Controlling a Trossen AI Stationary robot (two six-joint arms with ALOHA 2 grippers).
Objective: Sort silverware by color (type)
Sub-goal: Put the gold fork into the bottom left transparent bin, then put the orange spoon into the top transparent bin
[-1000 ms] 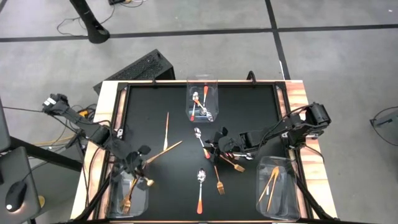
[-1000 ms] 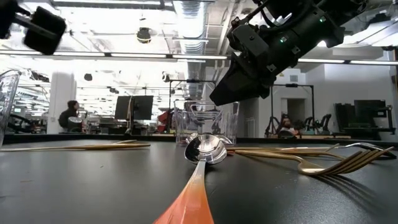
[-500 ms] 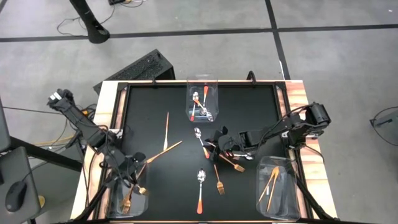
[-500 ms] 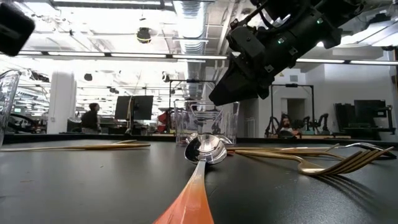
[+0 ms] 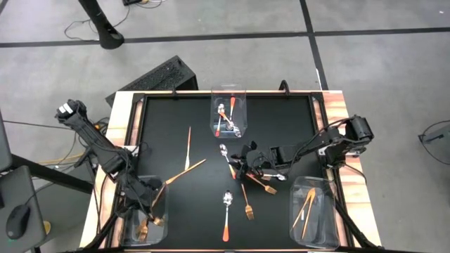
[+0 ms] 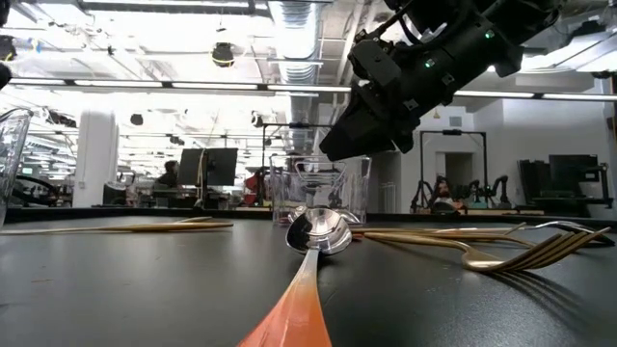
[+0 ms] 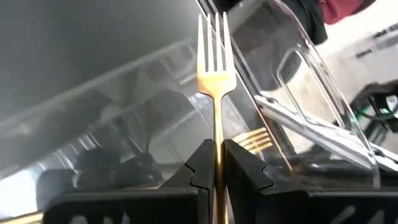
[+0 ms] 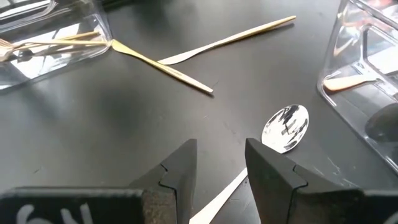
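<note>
The black surface (image 5: pixel 176 119) carries clear bins at its near corners and far edge, one per utensil type. Left gripper (image 7: pixel 216 163), jaws pinching a gold fork (image 7: pixel 213 62), holds it over the near-left bin (image 5: pixel 144 218) for release. Right gripper (image 8: pixel 221 165), jaws spread, straddles the red-handled spoon (image 8: pixel 283 127) mid-surface

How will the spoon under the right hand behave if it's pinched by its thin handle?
Spoon looks rigid metal, so likely no flex. The right hand hovers open over its slim handle; lying flat on the black table, it may slide or pivot. The shiny bowl probably makes it bowl-heavy.
</note>
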